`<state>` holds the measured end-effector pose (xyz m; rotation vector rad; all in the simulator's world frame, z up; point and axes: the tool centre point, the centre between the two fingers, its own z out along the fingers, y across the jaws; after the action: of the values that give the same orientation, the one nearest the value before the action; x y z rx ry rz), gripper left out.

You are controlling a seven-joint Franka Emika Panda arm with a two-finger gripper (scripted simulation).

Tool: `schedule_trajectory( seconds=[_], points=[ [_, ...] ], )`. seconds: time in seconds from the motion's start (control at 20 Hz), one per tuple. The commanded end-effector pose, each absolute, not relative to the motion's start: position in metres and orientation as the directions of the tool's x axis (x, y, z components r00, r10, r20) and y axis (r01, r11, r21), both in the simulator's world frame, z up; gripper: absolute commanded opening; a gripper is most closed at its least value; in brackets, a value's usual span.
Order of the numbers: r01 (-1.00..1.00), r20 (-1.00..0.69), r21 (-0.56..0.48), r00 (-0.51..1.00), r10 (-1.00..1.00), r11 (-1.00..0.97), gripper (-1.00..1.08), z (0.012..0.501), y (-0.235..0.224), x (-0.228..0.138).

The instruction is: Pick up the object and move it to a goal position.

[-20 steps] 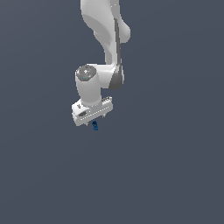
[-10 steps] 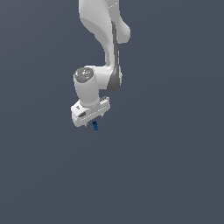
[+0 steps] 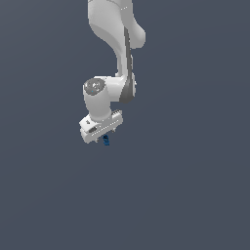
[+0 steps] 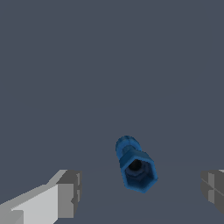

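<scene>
The object [image 4: 135,168] is a small dark blue bolt-like piece with a hexagonal end facing the wrist camera. It stands between my two fingers and touches neither: one grey fingertip [image 4: 70,190] is well to one side and the other fingertip [image 4: 213,188] well to the other. My gripper [image 4: 140,189] is open. In the exterior view the white gripper [image 3: 103,135] points down, and the blue object [image 3: 106,141] shows just below it, partly hidden by the hand.
A plain dark grey surface [image 3: 185,195] fills both views. The white arm [image 3: 114,39] comes down from the top of the exterior view. No goal marker shows.
</scene>
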<state>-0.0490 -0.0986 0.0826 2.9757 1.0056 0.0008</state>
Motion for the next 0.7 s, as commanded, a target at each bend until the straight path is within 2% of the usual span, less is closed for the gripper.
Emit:
schedule_trajectory(
  seconds=[0.0,0.5,0.55,0.65],
  points=[
    [0.607,0.0,0.0,0.795,0.607,-0.795,1.0,0.072,-0.099,-0.05],
    [0.609,0.0,0.0,0.793,0.609,-0.793,1.0,0.043,-0.099,-0.049],
    [0.609,0.0,0.0,0.793,0.609,-0.793,-1.0,0.043,-0.099,-0.049],
    [0.609,0.0,0.0,0.793,0.609,-0.793,-1.0,0.043,-0.099,-0.049]
  ],
)
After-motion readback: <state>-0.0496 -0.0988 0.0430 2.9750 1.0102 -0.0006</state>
